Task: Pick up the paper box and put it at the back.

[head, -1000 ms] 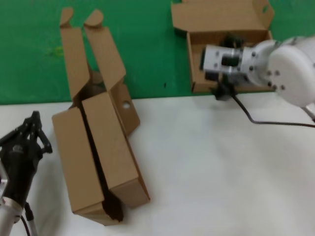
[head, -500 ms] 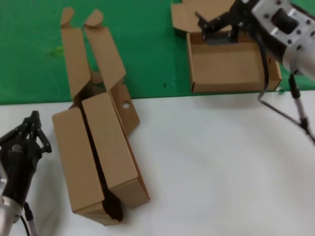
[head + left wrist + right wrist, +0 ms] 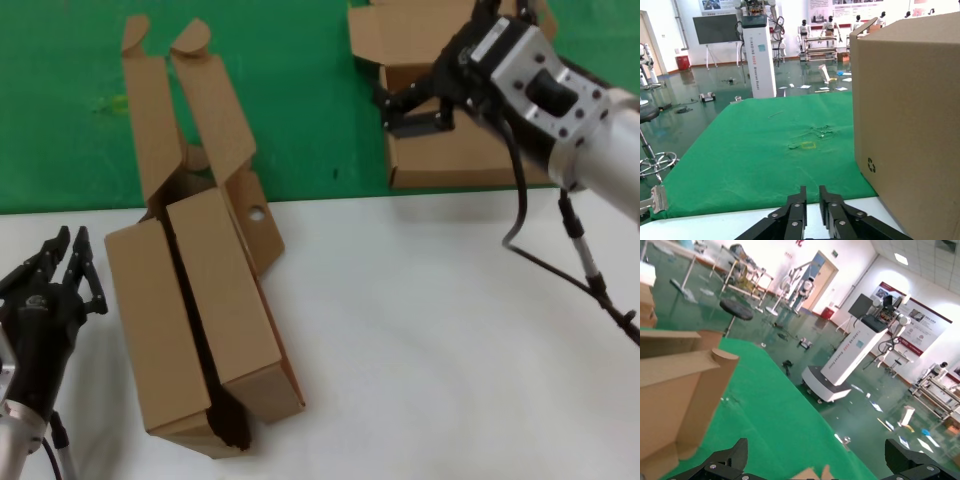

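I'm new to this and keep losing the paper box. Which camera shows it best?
The head view: the paper box lies open on the green cloth, under the right gripper. The right wrist view shows only a cardboard edge; the left wrist view shows none of it.

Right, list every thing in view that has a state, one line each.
Shallow brown corrugated-cardboard paper box: lid flap open, sitting on the green cloth.
Pair of tall brown cardboard boxes: top flaps open, lying across the cloth edge and white tabletop.
Right gripper: open, over the paper box.
Left gripper: slightly open, empty, beside the pair.
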{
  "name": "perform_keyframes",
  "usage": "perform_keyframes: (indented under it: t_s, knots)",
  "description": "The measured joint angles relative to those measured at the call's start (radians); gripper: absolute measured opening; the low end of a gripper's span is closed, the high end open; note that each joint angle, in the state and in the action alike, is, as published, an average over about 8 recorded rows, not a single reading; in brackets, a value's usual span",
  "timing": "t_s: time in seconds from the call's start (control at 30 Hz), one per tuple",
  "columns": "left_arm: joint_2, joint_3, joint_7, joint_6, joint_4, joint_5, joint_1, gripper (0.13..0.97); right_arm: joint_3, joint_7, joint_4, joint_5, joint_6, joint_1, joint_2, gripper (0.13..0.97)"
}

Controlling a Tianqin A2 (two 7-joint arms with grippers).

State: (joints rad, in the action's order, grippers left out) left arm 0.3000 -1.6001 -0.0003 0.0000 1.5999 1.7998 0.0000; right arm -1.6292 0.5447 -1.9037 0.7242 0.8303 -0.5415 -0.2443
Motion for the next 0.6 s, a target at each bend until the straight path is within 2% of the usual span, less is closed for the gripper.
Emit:
perform_keyframes:
  t_s: [0.17, 0.47, 0.6]
  knots:
    - [0.000, 0.000, 0.000, 0.000, 0.000, 0.000, 0.000, 0.188, 0.002, -0.043, 0.024, 0.086, -0.066, 0.043, -0.004, 0.964]
    - [0.000, 0.000, 0.000, 0.000, 0.000, 0.000, 0.000, 0.306, 0.006, -0.120, 0.067, 0.238, -0.184, 0.120, -0.012, 0.966]
    - [0.000, 0.000, 0.000, 0.000, 0.000, 0.000, 0.000, 0.400, 0.008, -0.156, 0.087, 0.308, -0.238, 0.155, -0.016, 0.966]
